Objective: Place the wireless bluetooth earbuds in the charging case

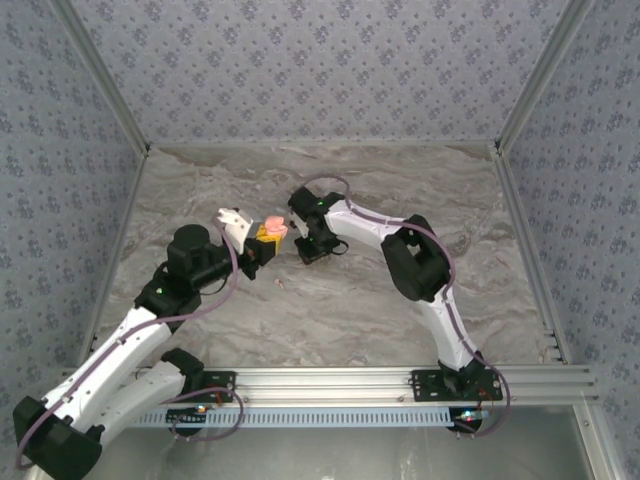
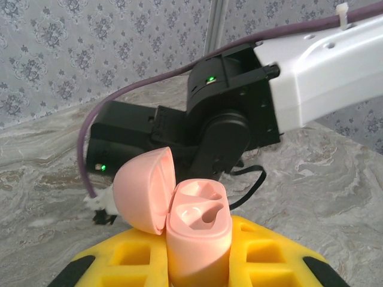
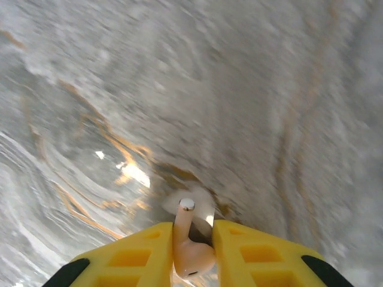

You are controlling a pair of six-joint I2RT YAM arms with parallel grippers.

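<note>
At the near edge of the table [image 1: 350,310] the two arms rise from their rail and lean in towards the middle of the marbled top. A small pale speck [image 1: 281,282] lies in front of them, too tiny to name.

Past it, the left gripper [image 2: 197,266] is clamped tight on the pink charging case [image 2: 197,233]. It holds the case upright, with the lid [image 2: 143,188] swung back and both wells [image 2: 200,203] showing bare.

Just beside the case, low over the table, the right gripper [image 3: 192,236] has its yellow fingers [image 3: 143,254] drawn close on either side of a pale pink earbud [image 3: 190,251]. The bulb sits between them and the silver-tipped stem pokes out ahead. To my eye it looks pinched and held.

The job now, I'd say, is carrying that earbud over to the case. The right wrist should lift clear and turn until the stem points down. Then it should come in from above the open side, well away from the lid.

Which well suits this earbud I cannot tell, so the shape wants matching first. The left arm should hold dead steady, and the fingers should part only once the earbud has dropped home.
</note>
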